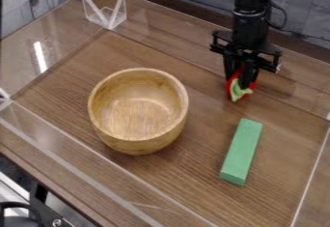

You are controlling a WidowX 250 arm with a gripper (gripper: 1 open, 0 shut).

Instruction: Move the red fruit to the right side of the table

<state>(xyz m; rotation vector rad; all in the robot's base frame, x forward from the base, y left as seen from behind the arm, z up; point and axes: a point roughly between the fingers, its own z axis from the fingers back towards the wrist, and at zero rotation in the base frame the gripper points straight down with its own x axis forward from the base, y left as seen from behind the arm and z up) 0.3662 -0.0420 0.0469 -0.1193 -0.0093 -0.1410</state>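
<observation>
Black robot gripper [240, 69] points down over the far part of the brown wood-grain tabletop [65, 83], with its tips clamped on the small red toy strawberry [233, 80]. The dark fingers hide a lot of the strawberry, so only a bit of red and its light green leafy cap [240, 94] peek out. It is too small and blurry to tell if the strawberry touches the table. The top of the robot arm is cut off by the edge of the picture. Nearer the front, the round wooden bowl [137, 112] sits to one side, and the long green block [241, 153] lies near the strawberry. At the bottom left corner, some black cables [29, 212] are cut off, so where they go is hard to tell
</observation>
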